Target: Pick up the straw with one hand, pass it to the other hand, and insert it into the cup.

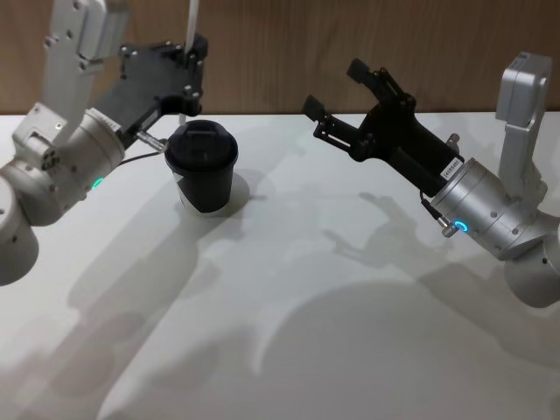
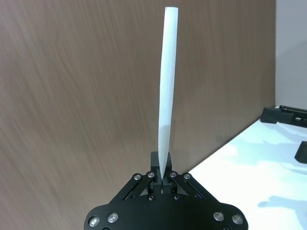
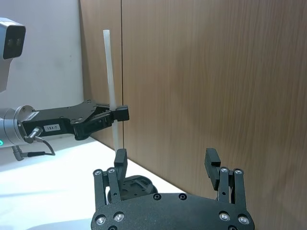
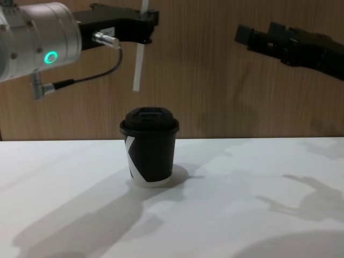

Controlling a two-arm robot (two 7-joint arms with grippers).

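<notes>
Left gripper (image 4: 149, 24) clamps thin white straw (image 4: 138, 69) upright above black lidded paper cup (image 4: 150, 153); right gripper (image 1: 334, 87) open. Centre tip, lower slowly.

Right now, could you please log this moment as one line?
left hand: shut on straw, upright above cup | right hand: open, apart | straw: not inserted

Bright overhead light; soft shadows on table (image 1: 289, 262).
</notes>
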